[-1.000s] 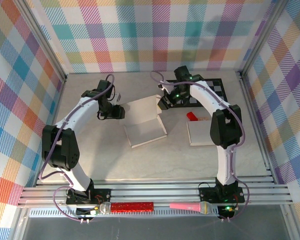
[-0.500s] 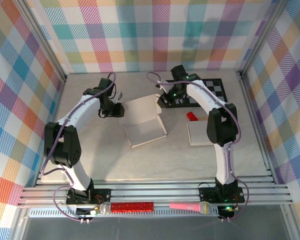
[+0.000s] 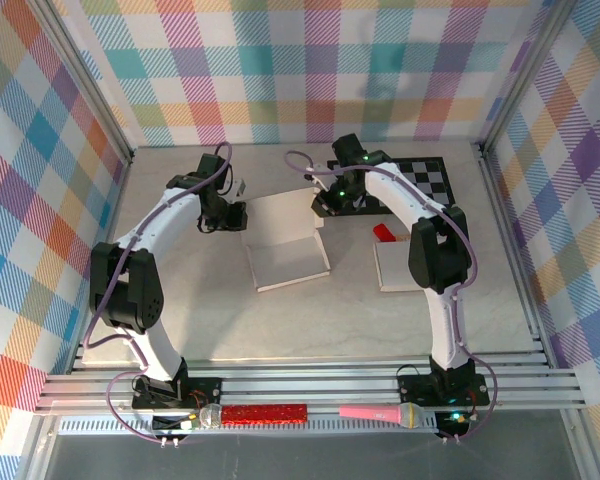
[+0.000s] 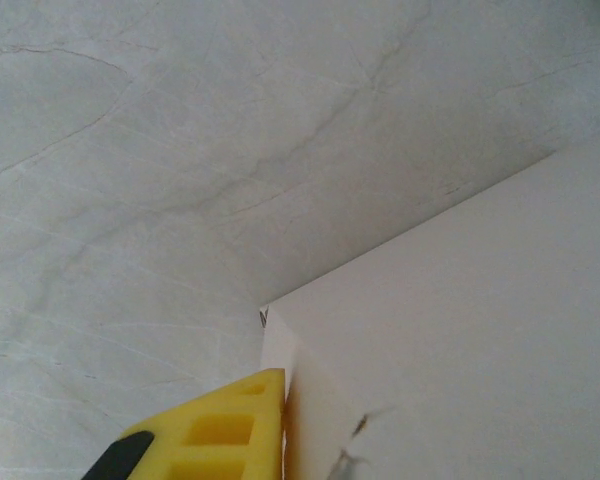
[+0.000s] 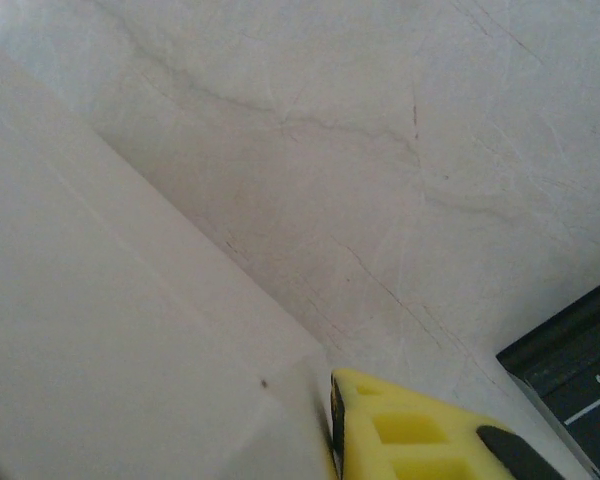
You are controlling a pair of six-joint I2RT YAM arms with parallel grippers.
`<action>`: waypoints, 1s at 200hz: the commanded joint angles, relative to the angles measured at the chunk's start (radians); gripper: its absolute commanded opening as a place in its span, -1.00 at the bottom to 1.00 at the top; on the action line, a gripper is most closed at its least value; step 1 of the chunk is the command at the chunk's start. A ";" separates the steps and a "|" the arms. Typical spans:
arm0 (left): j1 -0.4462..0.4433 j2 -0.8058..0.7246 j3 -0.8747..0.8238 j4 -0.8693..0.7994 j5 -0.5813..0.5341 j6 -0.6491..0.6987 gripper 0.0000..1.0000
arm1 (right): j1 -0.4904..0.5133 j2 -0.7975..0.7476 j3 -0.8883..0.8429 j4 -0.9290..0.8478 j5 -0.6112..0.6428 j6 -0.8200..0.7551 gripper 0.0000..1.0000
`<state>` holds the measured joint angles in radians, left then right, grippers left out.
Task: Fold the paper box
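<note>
The white paper box (image 3: 288, 250) lies in the middle of the table, its rear panel (image 3: 280, 213) raised. My left gripper (image 3: 242, 215) is at that panel's left end. In the left wrist view, its yellow finger (image 4: 220, 435) presses on a thin side flap of the box (image 4: 460, 330); the other finger is hidden behind the paper. My right gripper (image 3: 320, 205) is at the panel's right end. Its yellow finger (image 5: 400, 435) lies flat against the box wall (image 5: 130, 350), the other finger hidden.
A black checkerboard mat (image 3: 420, 180) lies behind the right arm, its corner (image 5: 570, 370) close to the right finger. A small red object (image 3: 385, 233) and a flat white piece (image 3: 400, 265) sit right of the box. Two microphones (image 3: 265, 412) rest on the front rail.
Both grippers stayed at the ends of the raised panel and their jaws closed onto it. The box shifted slightly left.
</note>
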<state>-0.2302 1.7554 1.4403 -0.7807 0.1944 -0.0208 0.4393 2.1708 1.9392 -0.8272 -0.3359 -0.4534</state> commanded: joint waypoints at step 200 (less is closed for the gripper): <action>-0.031 0.018 0.079 0.157 -0.182 -0.287 -1.00 | 0.136 -0.018 0.040 0.226 0.408 0.603 -1.00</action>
<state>-0.2611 1.7588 1.4952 -0.7235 0.0048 -0.2302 0.5610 2.1704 2.0193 -0.7567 -0.0090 -0.0895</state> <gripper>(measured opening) 0.050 0.046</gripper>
